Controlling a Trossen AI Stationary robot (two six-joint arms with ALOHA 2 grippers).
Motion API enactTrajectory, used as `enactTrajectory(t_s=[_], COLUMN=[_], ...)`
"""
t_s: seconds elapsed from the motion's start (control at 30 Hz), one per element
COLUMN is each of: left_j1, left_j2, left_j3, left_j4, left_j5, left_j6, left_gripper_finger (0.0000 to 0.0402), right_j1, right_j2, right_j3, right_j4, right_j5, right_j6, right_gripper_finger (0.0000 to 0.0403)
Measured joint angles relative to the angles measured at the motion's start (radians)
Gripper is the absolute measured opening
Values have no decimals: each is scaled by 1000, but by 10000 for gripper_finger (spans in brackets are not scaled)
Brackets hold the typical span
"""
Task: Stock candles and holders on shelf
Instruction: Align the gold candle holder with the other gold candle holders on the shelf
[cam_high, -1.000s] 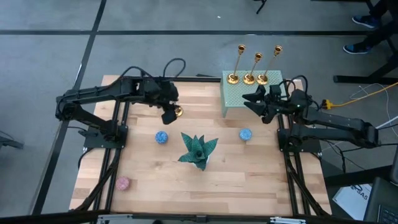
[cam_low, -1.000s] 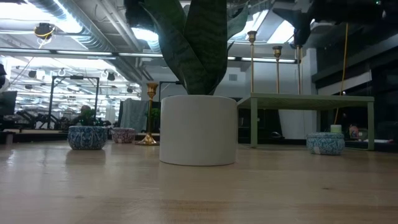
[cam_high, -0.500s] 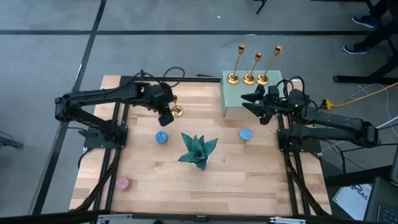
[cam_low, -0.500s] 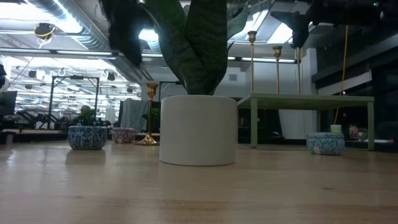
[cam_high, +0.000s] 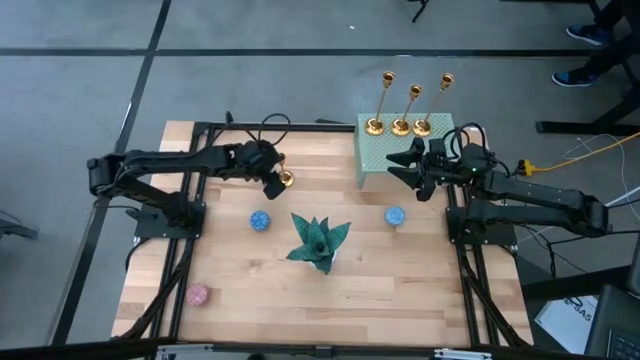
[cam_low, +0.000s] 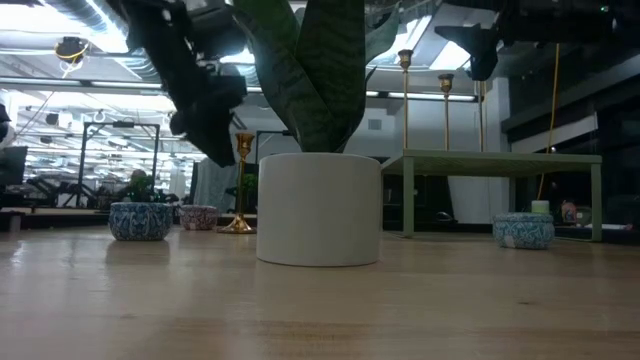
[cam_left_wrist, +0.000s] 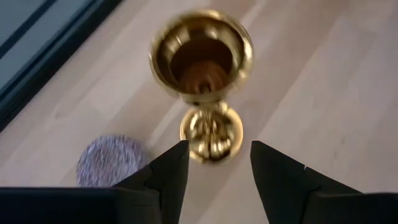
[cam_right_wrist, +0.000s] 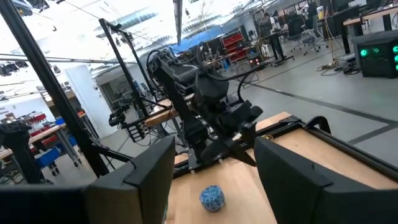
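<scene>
Four gold holders, three on the green shelf (cam_high: 378, 158) and one (cam_high: 286, 179) on the worktop (cam_high: 400, 280), three candles, two blue, one pink, one teal plant ornament (cam_high: 318, 242), two arms

Three upright holders (cam_high: 400, 125) on shelf (cam_high: 385, 158)

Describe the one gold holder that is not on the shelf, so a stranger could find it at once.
Start at the pale green shelf with three holders on top. Look across the wooden table toward the left gripper: a single holder stands upright there. It alone stands on bare wood, under the open gripper.
</scene>
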Motion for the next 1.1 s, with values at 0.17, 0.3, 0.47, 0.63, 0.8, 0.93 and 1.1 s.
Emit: enactTrajectory(t_s=[0.17, 0.3, 0.47, 0.63, 0.8, 0.93, 1.1], left_j1=[21, 34, 40, 39, 39, 39, 39], left_j2=[0, 0, 12, 37, 50, 50, 50], left_j3=[-88, -132, -162, -178, -180, -180, -180], left_j4=[173, 262, 373, 445, 440, 441, 443], left_j5=[2, -1, -1, -10, -4, 1, 27], left_j6=[28, 52, 104, 107, 106, 100, 49], left_gripper_finger=[194, 207, 208, 195, 153, 93, 17], right_j1=[0, 0, -1, -1, -1, -1, -1], right_j2=[0, 0, 0, 0, 0, 0, 0], right_j3=[0, 0, 0, 0, 0, 0, 0], right_j4=[0, 0, 1, 1, 1, 1, 1], right_j5=[0, 0, 10, 75, 80, 80, 80], right_j6=[0, 0, -23, -23, -23, -23, -23], right_gripper_finger=[225, 225, 225, 225, 225, 225, 225])
